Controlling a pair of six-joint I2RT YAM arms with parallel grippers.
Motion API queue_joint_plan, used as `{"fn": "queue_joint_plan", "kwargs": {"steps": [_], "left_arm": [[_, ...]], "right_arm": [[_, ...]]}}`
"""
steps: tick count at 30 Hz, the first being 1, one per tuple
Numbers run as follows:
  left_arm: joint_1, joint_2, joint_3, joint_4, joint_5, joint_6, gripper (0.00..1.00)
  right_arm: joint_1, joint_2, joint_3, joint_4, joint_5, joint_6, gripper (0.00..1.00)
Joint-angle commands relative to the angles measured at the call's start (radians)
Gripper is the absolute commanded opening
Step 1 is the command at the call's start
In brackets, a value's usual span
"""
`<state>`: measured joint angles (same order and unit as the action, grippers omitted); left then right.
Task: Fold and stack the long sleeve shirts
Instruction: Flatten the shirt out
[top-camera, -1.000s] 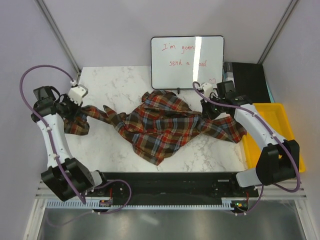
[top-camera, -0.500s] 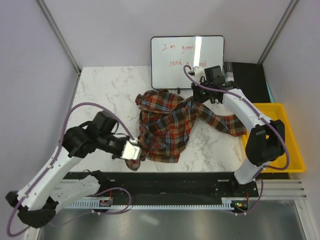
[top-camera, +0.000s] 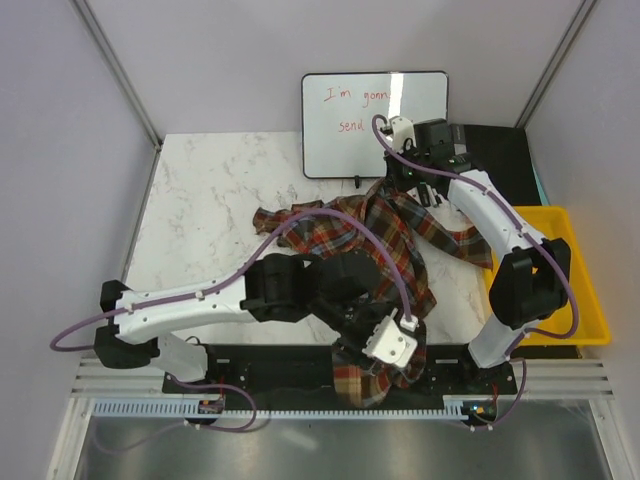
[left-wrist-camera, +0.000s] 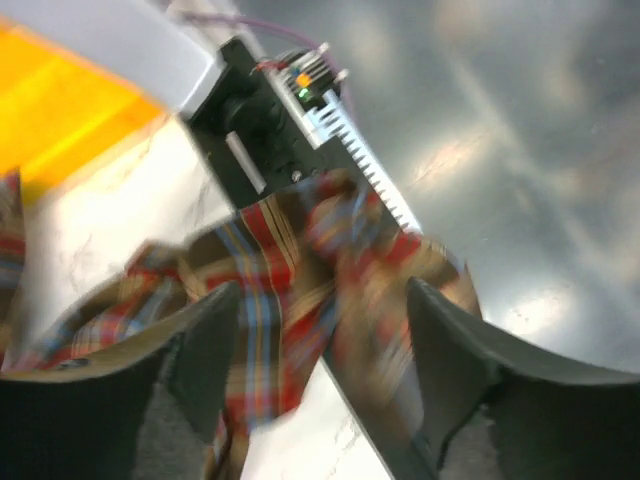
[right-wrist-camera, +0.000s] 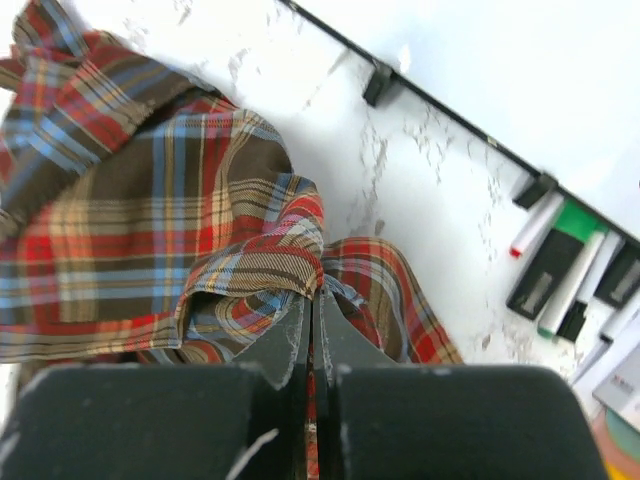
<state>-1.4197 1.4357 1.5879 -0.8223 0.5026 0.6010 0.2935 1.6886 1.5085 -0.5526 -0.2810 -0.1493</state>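
The plaid shirt (top-camera: 415, 250) lies bunched up on the right half of the counter (top-camera: 220, 190), and its collar and sleeves are hard to pick out in the heap. From above, the left arm (top-camera: 200, 305) lies right across the middle of the shirt and hides that part. One end of the shirt hangs over the near edge of the counter, across the black rail (top-camera: 280, 365). The left wrist picture is very blurry. It shows red and blue checks, a bit of white counter, some yellow in the corner and a shiny grey floor. The left arm starts at the left and stretches high and sideways to the right, with its wrist tipped down at the near edge. The left fingers (top-camera: 400, 360) are spread wide apart above the hanging end, and the cloth shows in the gap between them. With the blur, I cannot tell if they touch it. The right arm (top-camera: 490, 215) goes up from its base, bends left and ends by the bottom of the whiteboard (top-camera: 340, 125). It covers part of the yellow bin (top-camera: 560, 270). The right fingers (right-wrist-camera: 312, 305) are squeezed tight on a fold at the far end of the shirt. The red words on the whiteboard are partly hidden by a bright glare and by the right arm. Some markers (right-wrist-camera: 545, 280) sit at the edge of the right wrist picture, and one is cut off.
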Motion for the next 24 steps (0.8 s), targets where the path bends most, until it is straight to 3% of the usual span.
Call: {"fn": "queue_joint_plan", "kwargs": {"steps": [1,2,3,5,7,9,13,15,19,24], "left_arm": [[0.179,-0.131,-0.043,0.081,-0.016,-0.167,0.81],[0.429,-0.165,-0.099,0.115,0.055,-0.267,0.84],[0.550,-0.191,-0.120,0.114,0.107,-0.286,0.86],[0.782,-0.262,-0.216,0.107,0.122,-0.183,0.86],[0.888,-0.287,-0.296,0.138,0.045,-0.091,0.86],[1.019,-0.258,-0.380,0.162,0.056,-0.015,0.83],[1.059,-0.196,-0.485,0.236,0.085,0.248,0.80],[1.050,-0.187,-0.540,0.291,0.106,0.304,0.79],[0.948,-0.181,-0.618,0.431,0.082,0.448,0.81],[0.794,-0.135,-0.698,0.537,-0.007,0.503,0.83]], "right_arm": [[0.009,-0.007,0.065,0.016,-0.096,-0.004,0.00],[0.010,-0.038,0.043,-0.001,-0.118,-0.025,0.00],[0.012,-0.055,-0.008,-0.007,-0.127,-0.038,0.00],[0.016,-0.104,-0.066,-0.015,-0.133,-0.053,0.00],[0.024,-0.127,-0.145,-0.013,-0.126,-0.082,0.00],[0.026,-0.138,-0.191,0.000,-0.098,-0.093,0.00],[0.026,-0.122,-0.195,0.006,-0.075,-0.088,0.00],[0.026,-0.115,-0.183,0.005,-0.066,-0.087,0.00],[0.026,-0.103,-0.166,-0.009,-0.032,-0.087,0.00],[0.026,-0.086,-0.146,-0.029,-0.024,-0.085,0.00]]}}
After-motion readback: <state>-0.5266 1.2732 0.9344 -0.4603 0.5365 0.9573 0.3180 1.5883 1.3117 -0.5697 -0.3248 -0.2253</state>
